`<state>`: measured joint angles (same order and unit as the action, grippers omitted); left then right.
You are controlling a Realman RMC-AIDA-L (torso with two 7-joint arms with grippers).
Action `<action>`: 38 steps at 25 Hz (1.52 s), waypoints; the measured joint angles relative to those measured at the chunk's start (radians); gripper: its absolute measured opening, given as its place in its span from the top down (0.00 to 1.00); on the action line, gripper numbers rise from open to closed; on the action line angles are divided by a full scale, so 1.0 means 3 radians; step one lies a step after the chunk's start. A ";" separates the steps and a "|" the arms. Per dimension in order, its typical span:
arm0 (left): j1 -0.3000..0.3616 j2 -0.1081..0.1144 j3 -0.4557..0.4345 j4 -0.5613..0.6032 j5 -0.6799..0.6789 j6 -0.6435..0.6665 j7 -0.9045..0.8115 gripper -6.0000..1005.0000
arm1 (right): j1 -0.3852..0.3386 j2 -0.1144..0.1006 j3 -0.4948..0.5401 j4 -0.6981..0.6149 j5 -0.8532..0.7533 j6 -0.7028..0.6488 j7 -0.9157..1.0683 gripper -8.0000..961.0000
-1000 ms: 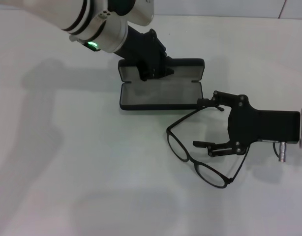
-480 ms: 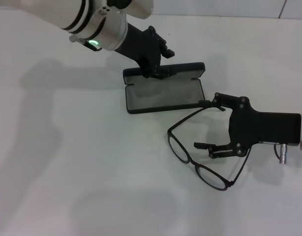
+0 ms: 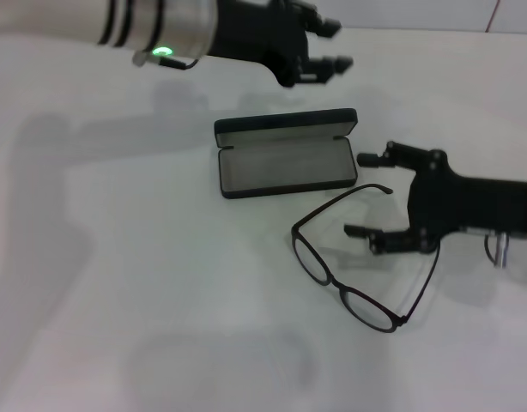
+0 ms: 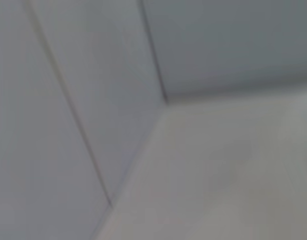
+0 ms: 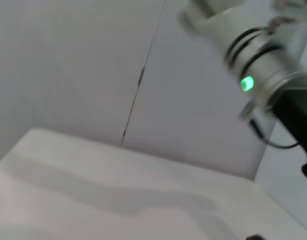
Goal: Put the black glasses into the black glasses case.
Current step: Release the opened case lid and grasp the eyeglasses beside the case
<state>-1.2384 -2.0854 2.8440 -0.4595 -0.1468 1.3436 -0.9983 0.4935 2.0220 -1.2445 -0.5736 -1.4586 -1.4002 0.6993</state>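
Observation:
In the head view the black glasses case lies open at the middle of the table, grey lining up, lid toward the back. The black glasses rest unfolded on the table just in front and right of it, lenses toward me. My right gripper is open at the glasses' right side, with one temple arm lying well below its spread fingers and touching neither. Raised above and behind the case, my left gripper is open and holds nothing. The wrist views show neither the case nor the glasses.
The white table stretches wide to the left and front of the case. A pale wall stands behind it. The right wrist view catches the left arm with its green light against the wall.
The left gripper has let go of the case lid and lifted up and back to the right. The case swung slightly, then stayed put. The right gripper drew a little right.

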 joint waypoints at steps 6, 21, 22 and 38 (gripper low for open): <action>0.0492 -0.0005 0.0000 0.0143 -0.1138 0.0168 0.0047 0.51 | -0.0037 -0.0027 -0.0010 -0.0654 -0.0344 -0.0121 0.0998 0.11; 0.1203 -0.0012 0.0000 0.0649 -0.2049 -0.0091 0.0155 0.51 | 0.0627 -0.0023 -0.0236 -0.2172 -0.2180 -0.0719 0.3248 0.11; 0.1222 -0.0012 0.0000 0.0654 -0.2058 -0.0094 0.0155 0.51 | 0.0698 -0.0023 -0.0317 -0.2195 -0.2261 -0.0750 0.3328 0.11; 0.1319 -0.0013 -0.0013 0.0855 -0.2116 -0.0138 0.0359 0.52 | 0.1620 -0.0009 -0.0534 -0.1845 -0.2580 -0.0922 0.4727 0.11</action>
<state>-0.8428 -2.0892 2.8400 -0.2028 -0.7815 1.3022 -0.8905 0.9795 2.0194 -1.4048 -1.1269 -2.2327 -1.6770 2.1176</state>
